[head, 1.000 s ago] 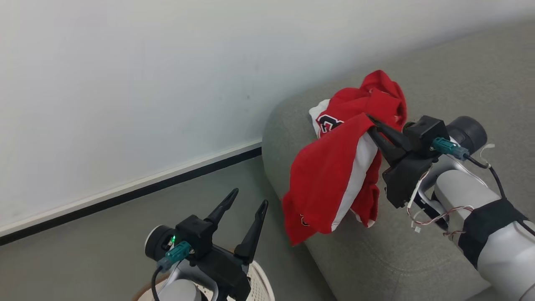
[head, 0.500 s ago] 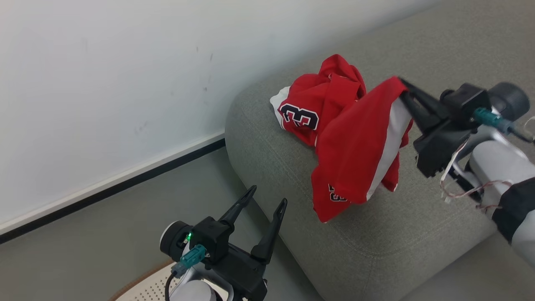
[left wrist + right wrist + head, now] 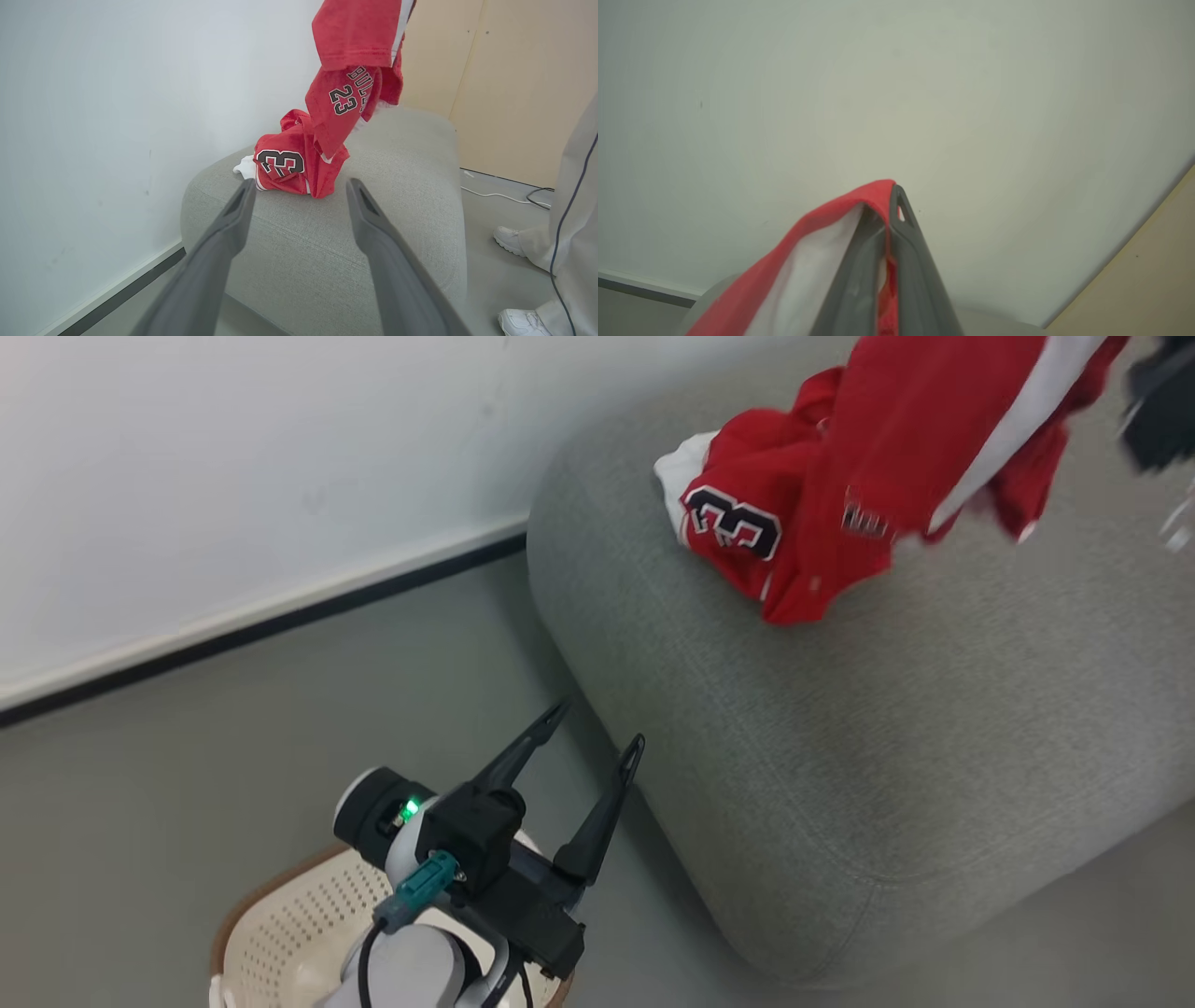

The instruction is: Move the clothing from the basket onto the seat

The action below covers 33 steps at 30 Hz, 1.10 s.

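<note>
Pinching clothing (image 3: 906, 429) over seat (image 3: 840, 728); right gripper (image 3: 891, 196) (clamped).

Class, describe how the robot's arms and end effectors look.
The left end effector has two long, tapering dark fingers on a black block, a green light, a teal plug with black cable, and a pale forearm. The right end effector looks dark grey.

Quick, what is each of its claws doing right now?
Left gripper: open, holding nothing.
Right gripper: closed, holding a red garment.

right tool (image 3: 888, 207) raised, its red garment (image 3: 924, 420) swung off the edge of the seat (image 3: 887, 756), now hanging over the numbered jersey (image 3: 733, 523)
</note>
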Tool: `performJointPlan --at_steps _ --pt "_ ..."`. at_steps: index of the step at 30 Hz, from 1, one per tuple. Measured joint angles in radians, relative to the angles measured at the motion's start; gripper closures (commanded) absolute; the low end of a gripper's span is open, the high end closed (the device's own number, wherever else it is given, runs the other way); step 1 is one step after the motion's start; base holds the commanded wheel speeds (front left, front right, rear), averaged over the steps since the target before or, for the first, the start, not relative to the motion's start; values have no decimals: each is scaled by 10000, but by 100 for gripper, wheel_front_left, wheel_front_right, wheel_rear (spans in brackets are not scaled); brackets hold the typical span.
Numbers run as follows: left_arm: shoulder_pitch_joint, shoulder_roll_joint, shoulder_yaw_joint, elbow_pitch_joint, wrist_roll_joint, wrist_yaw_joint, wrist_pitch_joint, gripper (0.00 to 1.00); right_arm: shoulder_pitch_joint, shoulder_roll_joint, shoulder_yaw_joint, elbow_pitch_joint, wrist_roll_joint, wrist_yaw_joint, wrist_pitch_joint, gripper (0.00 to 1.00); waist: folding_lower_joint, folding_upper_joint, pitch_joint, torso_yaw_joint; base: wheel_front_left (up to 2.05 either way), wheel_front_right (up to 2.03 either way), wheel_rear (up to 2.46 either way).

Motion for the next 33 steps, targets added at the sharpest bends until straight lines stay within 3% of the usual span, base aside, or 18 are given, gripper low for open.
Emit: performJointPlan --at_steps 8,15,17,22,33 --pt "-649 236 -69 -750 293 -88 464 0 -1608 -562 -694 763 0 -368 433 100 0 1 1062 529 0 0 0" --pt "-1175 295 -63 -1294 374 -102 788 0 -1908 -732 -972 1244 88 -803 639 100 1 1 1905 883 0 0 0" --pt "-1303 362 -25 -1429 420 -102 878 0 -1901 -667 -1011 1346 157 -957 650 100 1 1 2188 983 0 0 0" --pt "-1438 677 111 -1877 476 -102 1220 0 -1606 -171 -1011 1684 355 -1053 639 100 2 2 3068 1178 0 0 0" --pt "-2174 1118 349 -2767 694 -176 1787 0 -941 259 -1143 2159 761 -1175 359 100 0 1 4648 1070 0 0 0"
